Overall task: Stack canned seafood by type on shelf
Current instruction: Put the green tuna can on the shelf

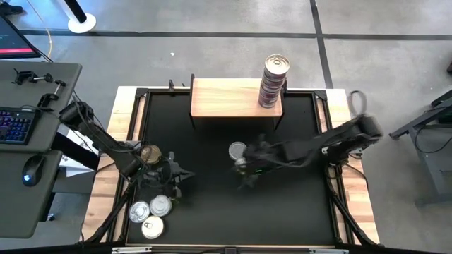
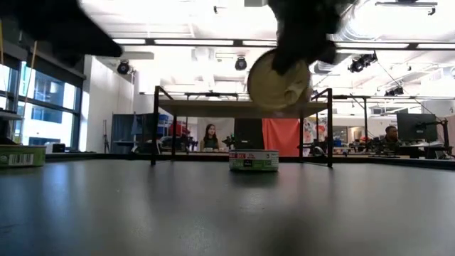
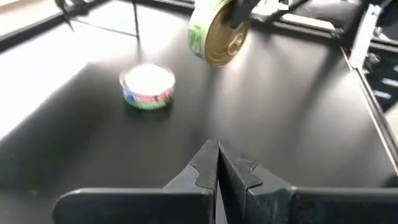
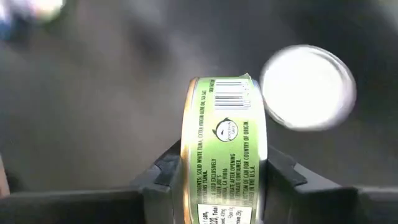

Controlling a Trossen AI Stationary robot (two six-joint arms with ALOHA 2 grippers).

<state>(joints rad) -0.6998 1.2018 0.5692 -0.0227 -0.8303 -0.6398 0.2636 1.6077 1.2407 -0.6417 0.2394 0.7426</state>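
My right gripper (image 1: pixel 247 169) is over the table's middle, shut on a green-labelled, gold-faced tin (image 4: pixel 224 143). A silver-topped tin with a red and green label (image 1: pixel 237 149) stands on the black tabletop just beyond it. The pale wood shelf (image 1: pixel 226 99) stands at the far edge and carries a tall stack of tins (image 1: pixel 274 81) on its right end. My left gripper (image 3: pixel 217 163) is shut and empty at the near left. A gold-topped tin (image 1: pixel 150 153) and three silver-topped tins (image 1: pixel 151 214) stand around it. My right gripper pinches the green tin between its two fingers, one on each flat face; a finger (image 3: pixel 239 11) crosses the gold face (image 3: pixel 222 42). The fingers come slanting down from the table's right. The tin is lifted clear (image 2: pixel 277 80), standing on edge with its side label (image 4: pixel 225 124) toward the wrist camera.
A green-labelled tin (image 2: pixel 18 155) shows at the left of the low view. A desk with a keyboard (image 1: pixel 15 125) and mouse stands left of the table. People sit in the room beyond the shelf. Bare black tabletop (image 1: pixel 282 212) lies at the near right.
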